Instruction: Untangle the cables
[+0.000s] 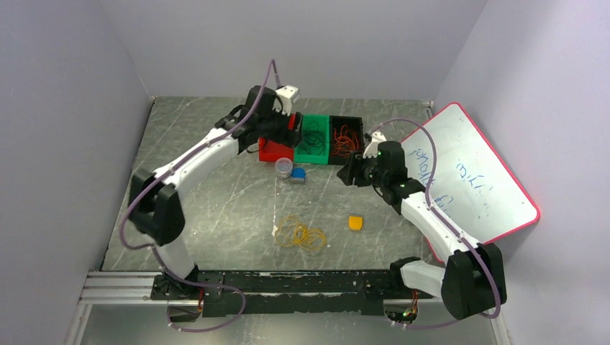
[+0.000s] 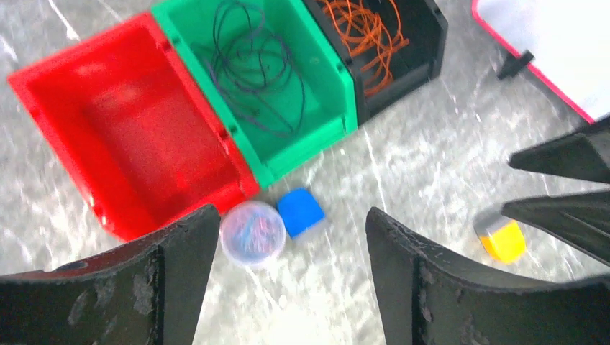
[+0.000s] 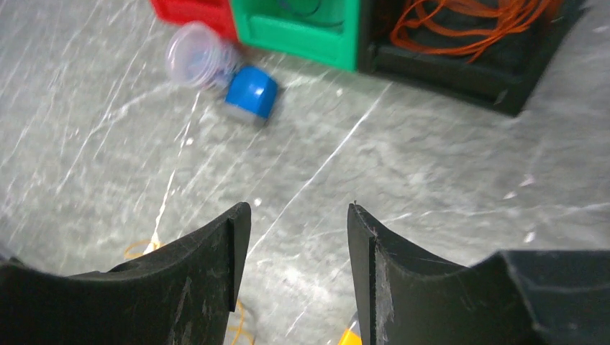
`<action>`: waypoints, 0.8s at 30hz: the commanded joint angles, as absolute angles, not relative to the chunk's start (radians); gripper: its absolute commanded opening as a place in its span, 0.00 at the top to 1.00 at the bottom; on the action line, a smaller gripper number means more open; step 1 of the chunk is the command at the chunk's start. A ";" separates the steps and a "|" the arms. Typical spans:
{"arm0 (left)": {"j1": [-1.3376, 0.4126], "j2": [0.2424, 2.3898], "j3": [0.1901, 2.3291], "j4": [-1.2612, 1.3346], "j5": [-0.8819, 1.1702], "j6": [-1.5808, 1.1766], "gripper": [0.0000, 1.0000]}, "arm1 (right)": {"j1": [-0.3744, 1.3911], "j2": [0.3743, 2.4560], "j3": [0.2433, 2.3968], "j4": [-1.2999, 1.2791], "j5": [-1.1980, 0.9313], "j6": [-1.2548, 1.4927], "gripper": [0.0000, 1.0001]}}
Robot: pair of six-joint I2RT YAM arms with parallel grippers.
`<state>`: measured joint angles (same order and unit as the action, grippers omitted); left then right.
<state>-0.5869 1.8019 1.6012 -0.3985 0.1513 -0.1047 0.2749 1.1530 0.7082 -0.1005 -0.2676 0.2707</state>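
Tabletop [image 1: 216,201] nearest the bases carries the yellow-orange cables [image 1: 300,233], a heap stretched roughly 9 to 3 o'clock in the top view. Beyond it the right claw [image 3: 298,208] hangs part open, empty; the heap lies at its 7 o'clock, so this arm looks the nearer. Farther, the left claw [image 2: 291,215] gapes wide, empty, by the red bin [image 2: 144,136], the heap at its 6 o'clock. Farthest, the dark cables [image 2: 252,65] lie in the green bin [image 2: 302,154], the red-orange cables [image 2: 363,32] in the black bin [image 2: 410,79].
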 commanded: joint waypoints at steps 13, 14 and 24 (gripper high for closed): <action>-0.742 1.314 0.901 -0.272 0.196 -0.273 0.30 | 0.468 1.218 0.696 -0.165 -0.290 0.274 0.45; -0.758 1.304 0.876 -0.267 0.194 -0.272 0.29 | 0.468 1.218 0.694 -0.162 -0.288 0.274 0.45; -0.805 1.389 0.817 -0.222 0.192 -0.205 0.33 | 0.469 1.234 0.703 -0.160 -0.283 0.267 0.45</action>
<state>-0.7910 1.3453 0.8082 -0.2916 0.1768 -0.2390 0.4625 1.2224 0.6991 -0.1658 -0.2943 0.2691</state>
